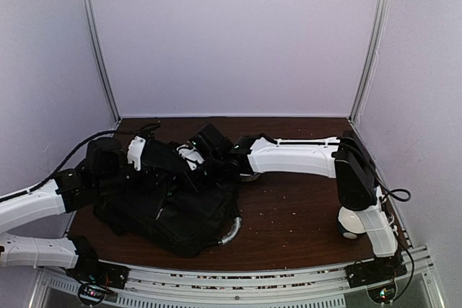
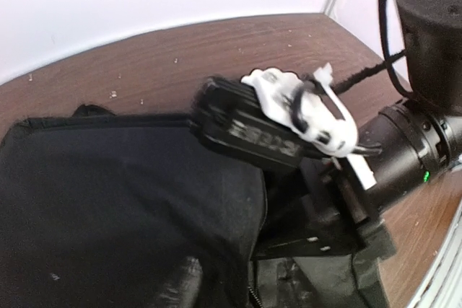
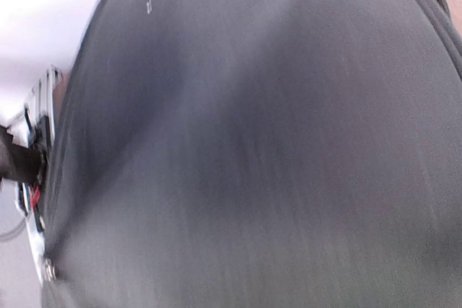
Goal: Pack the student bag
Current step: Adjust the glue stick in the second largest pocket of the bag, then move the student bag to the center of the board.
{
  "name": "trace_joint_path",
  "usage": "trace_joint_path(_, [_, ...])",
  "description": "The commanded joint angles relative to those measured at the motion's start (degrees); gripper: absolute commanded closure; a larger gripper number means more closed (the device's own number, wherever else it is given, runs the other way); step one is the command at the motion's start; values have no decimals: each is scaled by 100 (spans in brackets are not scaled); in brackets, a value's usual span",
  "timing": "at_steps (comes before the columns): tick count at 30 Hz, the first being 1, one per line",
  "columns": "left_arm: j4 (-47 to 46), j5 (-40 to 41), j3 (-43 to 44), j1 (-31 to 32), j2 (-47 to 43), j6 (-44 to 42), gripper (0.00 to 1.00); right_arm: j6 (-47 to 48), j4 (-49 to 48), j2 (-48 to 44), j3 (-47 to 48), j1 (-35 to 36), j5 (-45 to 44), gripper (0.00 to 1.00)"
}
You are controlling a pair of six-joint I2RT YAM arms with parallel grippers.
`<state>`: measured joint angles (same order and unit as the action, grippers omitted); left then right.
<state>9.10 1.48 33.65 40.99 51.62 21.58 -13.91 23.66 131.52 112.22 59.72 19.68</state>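
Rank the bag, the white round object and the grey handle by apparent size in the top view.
1. Bag, by far the largest.
2. White round object.
3. Grey handle, a thin curve; only part of it may show, so its rank is unsure.

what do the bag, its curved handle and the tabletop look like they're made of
Student bag: soft matte black fabric, judging by its slumped folds. Curved handle: silvery-grey, slightly shiny, maybe plastic or coated webbing; too small to tell. Tabletop: dark brown wood or wood-look laminate, with visible grain streaks.
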Motion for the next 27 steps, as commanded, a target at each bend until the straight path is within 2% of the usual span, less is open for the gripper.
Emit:
trace_joint_path(1, [122,66,459,23,-301,-32,52,539,9,-1144,-1136,-199,213,78])
trace_joint_path(4, [503,620,499,27,-590,198,43,952,111,-1717,-1874,-360,364,77])
trace_joint_path(8, [1345,1223,520,23,-794,806,42,1368,210,-2354,-2421,-647,525,75])
trace_joint_path(9, [1582,1254,501,25,-813,960,44,1445,221,-2432,-2443,-733,504,74])
trace_joint_path(10, [1867,1258,491,23,-819,1165,48,1528,245,-2461,-2410,-818,457,72])
trace_joint_path(12, [2696,1600,618,23,-771,1834,49,1688,390,-2367,-2175,-991,445,70])
trace_joint_path(16, [4470,2446,1059,15,-858,2915,41,1937,957,-1772,-1427,-1272,618,67])
trace_joint_path(18, [5000,2560,1148,16,-1168,3308,29,2004,1297,-1376,-1030,-1341,771,64])
trace_joint_path(20, [5167,2448,1083,20,-1517,3516,13,2074,1629,-1137,-791,-1366,977,62])
trace_joint_path(21, [5170,2360,1018,7,-1654,3546,8,2086,1740,-993,-748,-1364,1128,62])
trace_joint_path(27, [4937,1991,427,-207,-1875,3759,5,2088,1914,-846,-958,-1361,1647,62])
